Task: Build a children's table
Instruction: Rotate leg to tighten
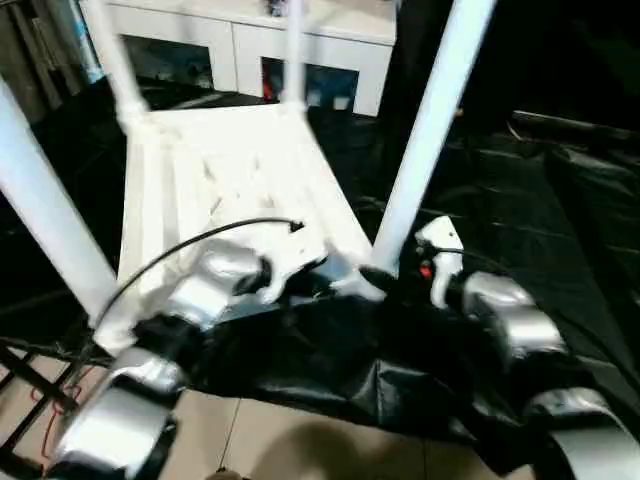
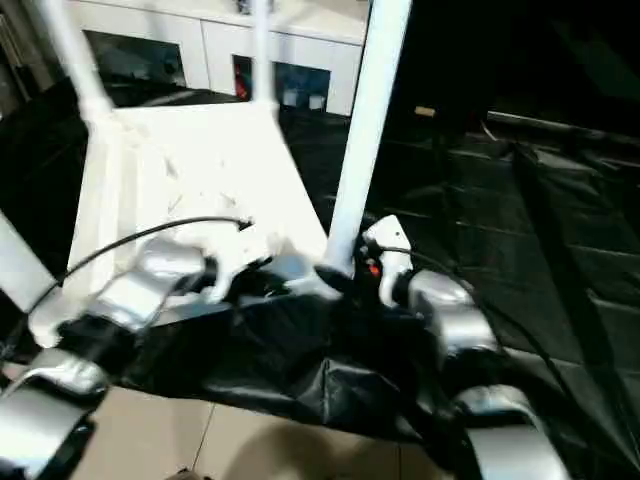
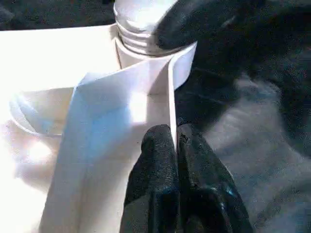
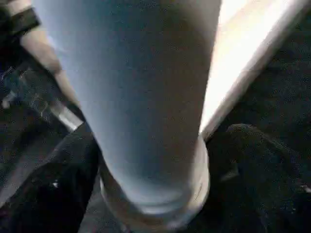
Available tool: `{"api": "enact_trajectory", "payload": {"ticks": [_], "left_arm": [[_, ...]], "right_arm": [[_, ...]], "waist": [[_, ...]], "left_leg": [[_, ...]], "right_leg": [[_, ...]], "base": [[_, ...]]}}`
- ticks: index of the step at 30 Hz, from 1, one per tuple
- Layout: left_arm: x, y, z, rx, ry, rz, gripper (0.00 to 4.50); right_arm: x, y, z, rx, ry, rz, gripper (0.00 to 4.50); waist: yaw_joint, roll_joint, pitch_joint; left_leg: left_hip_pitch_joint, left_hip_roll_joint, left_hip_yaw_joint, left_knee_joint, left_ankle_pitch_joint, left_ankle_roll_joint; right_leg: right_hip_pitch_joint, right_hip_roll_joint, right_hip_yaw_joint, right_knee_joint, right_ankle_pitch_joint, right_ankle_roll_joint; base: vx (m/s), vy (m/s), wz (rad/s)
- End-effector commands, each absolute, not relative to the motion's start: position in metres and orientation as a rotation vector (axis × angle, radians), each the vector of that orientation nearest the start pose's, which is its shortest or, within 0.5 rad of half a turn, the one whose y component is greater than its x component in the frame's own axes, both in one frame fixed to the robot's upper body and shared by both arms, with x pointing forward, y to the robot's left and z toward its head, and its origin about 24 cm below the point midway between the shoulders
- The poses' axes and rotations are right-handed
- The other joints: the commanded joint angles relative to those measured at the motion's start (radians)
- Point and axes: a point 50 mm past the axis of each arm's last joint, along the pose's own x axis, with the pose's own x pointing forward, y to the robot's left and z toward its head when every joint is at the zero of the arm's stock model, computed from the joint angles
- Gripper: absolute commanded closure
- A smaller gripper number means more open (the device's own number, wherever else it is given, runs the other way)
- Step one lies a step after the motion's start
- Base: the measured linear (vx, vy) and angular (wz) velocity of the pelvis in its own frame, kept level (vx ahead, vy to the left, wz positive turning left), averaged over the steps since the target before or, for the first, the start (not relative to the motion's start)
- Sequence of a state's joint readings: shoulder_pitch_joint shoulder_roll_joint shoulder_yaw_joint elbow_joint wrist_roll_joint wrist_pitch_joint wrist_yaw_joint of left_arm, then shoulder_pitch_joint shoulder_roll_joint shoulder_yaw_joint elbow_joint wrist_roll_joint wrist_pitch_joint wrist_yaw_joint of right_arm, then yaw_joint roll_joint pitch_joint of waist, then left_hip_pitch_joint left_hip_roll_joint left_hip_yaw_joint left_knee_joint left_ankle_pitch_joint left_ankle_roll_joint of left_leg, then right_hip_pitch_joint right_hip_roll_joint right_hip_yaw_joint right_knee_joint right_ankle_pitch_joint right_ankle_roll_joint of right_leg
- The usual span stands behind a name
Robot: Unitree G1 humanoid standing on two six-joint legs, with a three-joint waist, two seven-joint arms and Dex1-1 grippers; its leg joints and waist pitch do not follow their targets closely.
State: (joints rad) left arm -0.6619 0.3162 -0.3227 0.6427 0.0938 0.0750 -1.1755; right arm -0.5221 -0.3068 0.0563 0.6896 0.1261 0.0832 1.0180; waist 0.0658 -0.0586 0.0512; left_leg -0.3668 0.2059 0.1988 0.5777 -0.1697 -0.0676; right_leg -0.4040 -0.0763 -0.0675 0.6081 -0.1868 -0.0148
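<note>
while the left end effector (image 3: pixel 176 145) pinches the ribbed table's (image 1: pixel 230 180) thin rim, the right end effector (image 4: pixel 155 170) gapes.

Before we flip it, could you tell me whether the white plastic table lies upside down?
Upside down: the white plastic table shows its ribbed underside, legs pointing upward.

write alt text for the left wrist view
The left gripper has its two black fingers pinched shut on the thin white rim of the upside-down children's table, beside a corner socket with a threaded leg screwed in. Black sheeting lies beyond.
</note>
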Motion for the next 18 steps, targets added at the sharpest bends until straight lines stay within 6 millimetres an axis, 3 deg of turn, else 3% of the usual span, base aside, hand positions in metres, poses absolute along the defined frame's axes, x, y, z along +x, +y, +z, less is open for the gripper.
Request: {"api": "enact_trajectory", "payload": {"ticks": [1,3,9,11,12,15,18], "left_arm": [[0.312,0.108,0.044,0.477,0.477,-1.472,4.50],[0.308,0.113,0.046,0.445,0.461,-1.520,4.50],[0.304,0.121,0.045,0.433,0.476,-1.550,4.50],[0.304,0.123,0.045,0.439,0.478,-1.550,4.50],[0.303,0.123,0.045,0.438,0.478,-1.552,4.50],[0.303,0.125,0.045,0.434,0.480,-1.553,4.50],[0.303,0.125,0.045,0.434,0.480,-1.550,4.50]], "right_arm": [[0.315,-0.165,0.037,-0.087,0.357,1.052,0.07],[0.304,-0.168,0.036,-0.100,0.404,1.173,0.07],[0.301,-0.165,0.034,-0.131,0.428,1.215,0.07],[0.302,-0.162,0.035,-0.129,0.422,1.213,0.22],[0.302,-0.161,0.036,-0.128,0.417,1.213,0.33],[0.303,-0.157,0.037,-0.118,0.412,1.226,0.49],[0.303,-0.156,0.037,-0.115,0.411,1.235,0.74]], "waist": [[0.003,0.005,-0.059],[0.009,0.006,-0.057],[0.015,0.003,-0.053],[0.013,0.003,-0.054],[0.013,-0.002,-0.055],[0.011,0.001,-0.056],[0.006,0.000,-0.055]], "left_leg": [[0.014,0.038,-0.013,-0.064,-0.222,0.057],[0.012,0.040,-0.011,-0.064,-0.227,0.054],[0.017,0.039,-0.014,-0.068,-0.277,0.024],[0.017,0.038,-0.016,-0.068,-0.277,0.018],[0.016,0.038,-0.016,-0.068,-0.271,0.019],[0.013,0.037,-0.015,-0.067,-0.250,0.025],[0.015,0.037,-0.015,-0.066,-0.262,0.026]], "right_leg": [[0.046,-0.065,0.049,-0.072,-0.152,-0.231],[0.048,-0.066,0.048,-0.071,-0.172,-0.230],[0.039,-0.072,0.050,-0.085,-0.329,-0.186],[0.038,-0.071,0.050,-0.085,-0.330,-0.179],[0.039,-0.070,0.050,-0.084,-0.322,-0.180],[0.041,-0.069,0.049,-0.079,-0.281,-0.190],[0.040,-0.070,0.049,-0.081,-0.302,-0.189]], "base": [[0.000,0.000,0.00],[0.000,0.000,0.00],[0.000,0.000,0.00],[0.000,0.000,0.00],[0.000,0.000,0.00],[0.000,0.000,0.00],[0.000,0.000,0.00]]}}
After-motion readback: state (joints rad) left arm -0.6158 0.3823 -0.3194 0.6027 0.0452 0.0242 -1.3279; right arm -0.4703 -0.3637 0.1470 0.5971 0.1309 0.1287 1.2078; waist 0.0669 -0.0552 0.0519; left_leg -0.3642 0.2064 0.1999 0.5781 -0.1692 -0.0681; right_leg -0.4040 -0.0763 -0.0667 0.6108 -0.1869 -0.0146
